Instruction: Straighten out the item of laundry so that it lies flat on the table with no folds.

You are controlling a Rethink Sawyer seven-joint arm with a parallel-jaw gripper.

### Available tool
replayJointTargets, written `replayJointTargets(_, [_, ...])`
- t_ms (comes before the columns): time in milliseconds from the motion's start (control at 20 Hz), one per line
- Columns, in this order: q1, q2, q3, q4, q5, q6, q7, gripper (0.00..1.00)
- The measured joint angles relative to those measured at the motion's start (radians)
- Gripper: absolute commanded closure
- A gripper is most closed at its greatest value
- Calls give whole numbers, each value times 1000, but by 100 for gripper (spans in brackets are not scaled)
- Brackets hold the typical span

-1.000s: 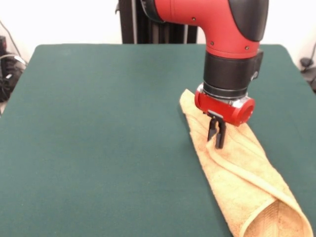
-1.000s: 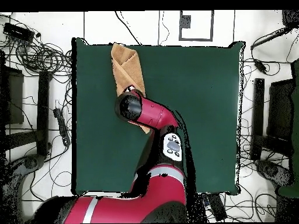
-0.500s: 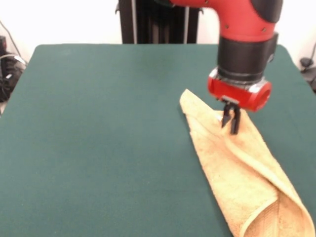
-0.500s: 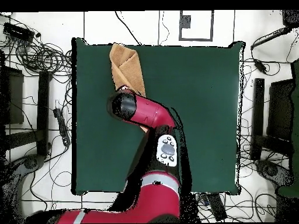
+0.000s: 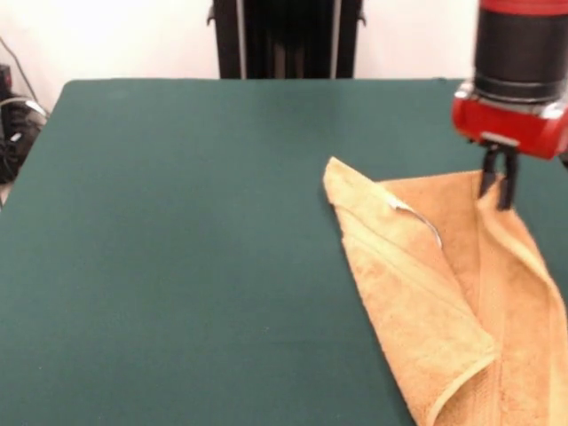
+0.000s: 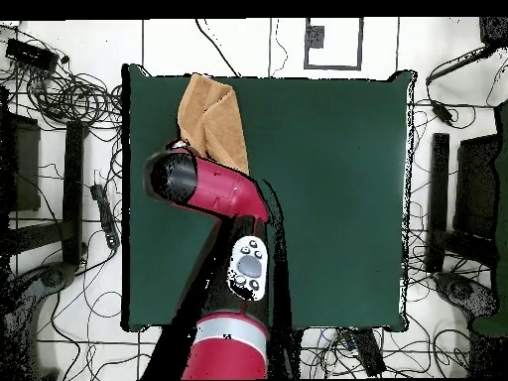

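The golden-orange towel lies partly folded at the right of the dark green table, running to the picture's bottom edge. One layer is drawn open to the right, with a fold ridge down the middle. My gripper is at the towel's upper right edge, fingers close together and shut on the cloth there. In the overhead view the towel lies at the table's top left, and the arm's wrist hides the gripper.
A black stand rises behind the table's far edge. Cables and gear lie off the left side. In the overhead view cables and equipment surround the table, and the towel is close to the table's left edge.
My gripper has moved right and up in the front view, pulling the towel's top layer with it. The narrow folded strip has opened wider.
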Motion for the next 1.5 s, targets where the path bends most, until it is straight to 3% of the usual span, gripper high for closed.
replayJointTargets(550, [67,36,0,16,148,-52,160,100])
replayJointTargets(950, [75,55,4,56,161,-84,175,100])
replayJointTargets(1250, [156,100,-38,53,210,-84,218,100])
replayJointTargets(1300, [215,128,-60,48,238,-84,271,0])
replayJointTargets(1500, [249,147,-77,42,248,-83,306,0])
